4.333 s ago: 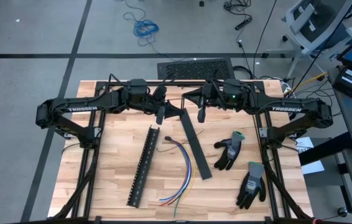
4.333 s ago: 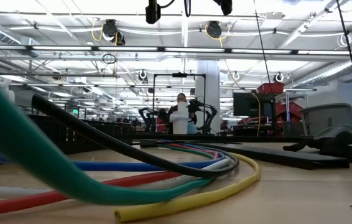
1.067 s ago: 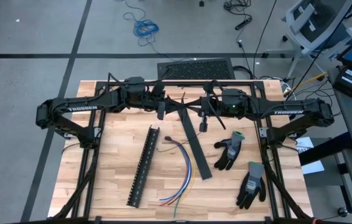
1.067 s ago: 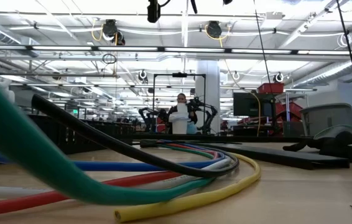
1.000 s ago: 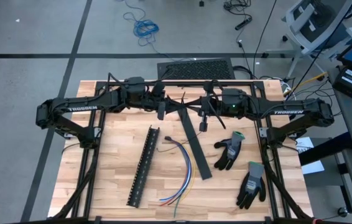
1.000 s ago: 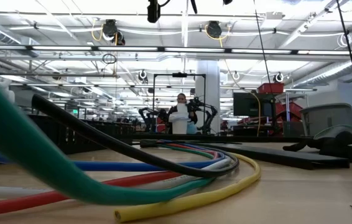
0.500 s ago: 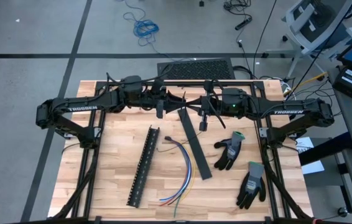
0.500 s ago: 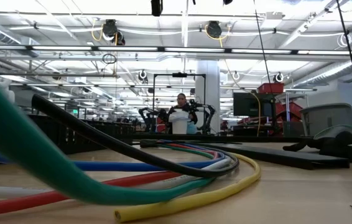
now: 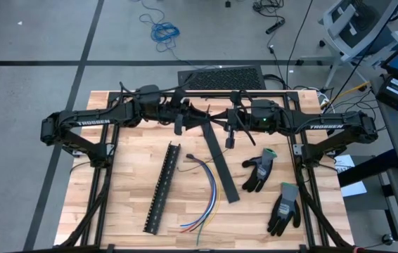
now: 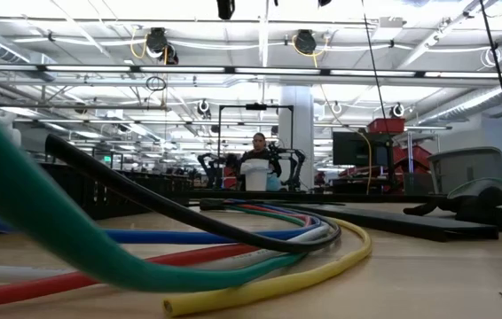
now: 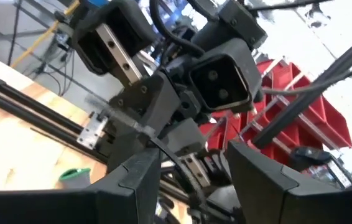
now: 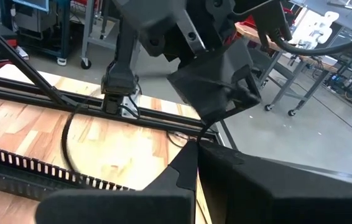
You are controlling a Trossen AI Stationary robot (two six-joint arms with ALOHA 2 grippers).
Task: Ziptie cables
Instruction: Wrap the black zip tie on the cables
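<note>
The cables (image 9: 206, 190), thin blue, purple, red and orange wires, lie in a curve on the table's near middle; they fill the low view's foreground (image 10: 233, 257). Both grippers are raised over the table's far middle, facing each other. My right gripper (image 9: 228, 132) is shut on a thin black zip tie (image 12: 208, 129). The tie runs across to my left gripper (image 9: 178, 123), whose fingers stand apart in the left wrist view (image 11: 194, 180), with the tie (image 11: 166, 152) passing between them. My right gripper pinches the zip tie (image 12: 204, 135) between its two fingers, which come level from the table's right side. The tie is clear of the table and runs on toward my left gripper. My left gripper has the tie between its open fingers; whether it touches it, I cannot tell.
A black slotted strip (image 9: 162, 186) lies left of the cables and a flat black bar (image 9: 221, 167) right of them. Two dark gloves (image 9: 259, 170) (image 9: 283, 207) lie at the right. The frame's rail runs along the far edge. A person stands in the room beyond (image 10: 257, 164).
My left gripper has risen a little and drawn toward the table's far edge: in the low view it has almost left the top of the picture. My right gripper has moved a little toward the table's near edge.
</note>
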